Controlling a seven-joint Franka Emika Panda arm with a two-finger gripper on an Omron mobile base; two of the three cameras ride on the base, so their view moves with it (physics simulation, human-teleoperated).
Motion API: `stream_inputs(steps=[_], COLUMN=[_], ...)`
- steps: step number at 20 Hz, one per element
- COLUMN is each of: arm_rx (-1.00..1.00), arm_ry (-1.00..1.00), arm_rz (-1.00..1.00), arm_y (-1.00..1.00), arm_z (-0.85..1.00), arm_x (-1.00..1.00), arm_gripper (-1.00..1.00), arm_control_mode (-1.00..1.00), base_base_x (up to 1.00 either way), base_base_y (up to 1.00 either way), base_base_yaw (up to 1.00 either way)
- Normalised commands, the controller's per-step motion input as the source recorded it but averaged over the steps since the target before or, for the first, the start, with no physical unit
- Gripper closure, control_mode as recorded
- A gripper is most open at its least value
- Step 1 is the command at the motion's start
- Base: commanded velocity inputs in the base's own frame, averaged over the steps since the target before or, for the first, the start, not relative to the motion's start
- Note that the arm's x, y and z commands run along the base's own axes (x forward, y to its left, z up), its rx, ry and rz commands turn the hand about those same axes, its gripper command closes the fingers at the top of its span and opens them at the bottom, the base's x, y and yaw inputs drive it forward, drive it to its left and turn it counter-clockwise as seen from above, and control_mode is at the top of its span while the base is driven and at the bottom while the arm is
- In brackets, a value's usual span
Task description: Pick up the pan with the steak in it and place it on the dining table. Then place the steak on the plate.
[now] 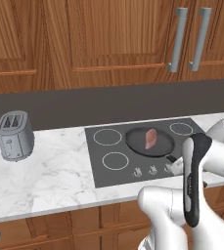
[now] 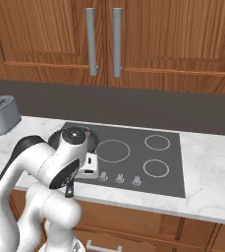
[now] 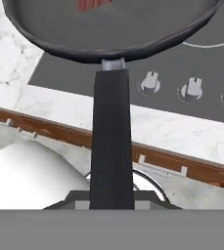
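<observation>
In view: pan (image 1: 150,141) handle end, below the gripper.
Pan: steak (image 1: 150,138) inside, above cooktop (image 1: 133,156).
Fingers: clamped on pan handle (image 3: 111,141).

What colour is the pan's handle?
Black, with a small grey metal collar where it joins the pan; the handle shows best in the hand view.

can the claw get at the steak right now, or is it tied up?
Probably not. The claw is shut on the pan handle, so it is occupied. The steak lies uncovered in the pan over the cooktop, with nothing above it; the claw would have to let go of the handle first.
</observation>
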Motion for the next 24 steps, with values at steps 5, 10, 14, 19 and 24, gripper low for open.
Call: stream_inputs(steps=[5, 10, 14, 19, 24], arm_rx=[-0.06, 0.0, 0.06, 0.1, 0.02], arm_ry=[0.1, -0.01, -0.32, -0.42, -0.14], arm_rz=[0.08, 0.15, 0.1, 0.07, 0.01], arm_y=[1.0, 0.61, 0.19, 0.0, 0.0], arm_z=[0.3, 0.11, 0.03, 0.07, 0.03], arm_x=[-0.36, -0.43, -0.52, -0.5, -0.1], arm_gripper=[1.0, 1.0, 1.0, 1.0, 1.0], arm_control_mode=[-1.0, -1.0, -1.0, -1.0, -1.0], base_base_x=[0.0, 0.0, 0.0, 0.0, 0.0], base_base_y=[0.0, 0.0, 0.0, 0.0, 0.0], base_base_yaw=[0.0, 0.0, 0.0, 0.0, 0.0])
